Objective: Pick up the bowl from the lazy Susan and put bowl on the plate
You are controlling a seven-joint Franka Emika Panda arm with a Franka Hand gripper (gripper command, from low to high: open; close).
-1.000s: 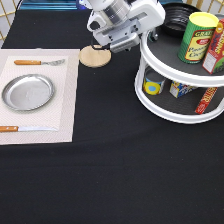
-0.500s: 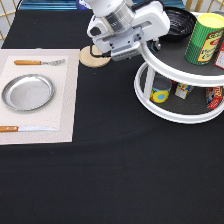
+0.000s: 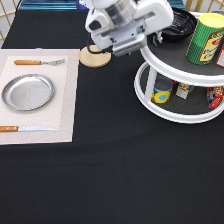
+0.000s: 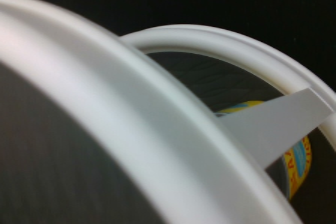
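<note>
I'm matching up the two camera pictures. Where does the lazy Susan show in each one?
Exterior view: the lazy Susan fills the exterior view's upper right, its top shelf partly behind the gripper.
Wrist view: its white rims fill the picture from close by, the upper in front of the lower.
Shared landmark: the blue and yellow can on the lower shelf, also seen in the wrist view.

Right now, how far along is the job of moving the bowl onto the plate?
Nothing looks done yet. The black bowl sits on the lazy Susan top shelf. The gripper hangs at the shelf's rim beside it. The silver plate on the placemat holds nothing.
</note>
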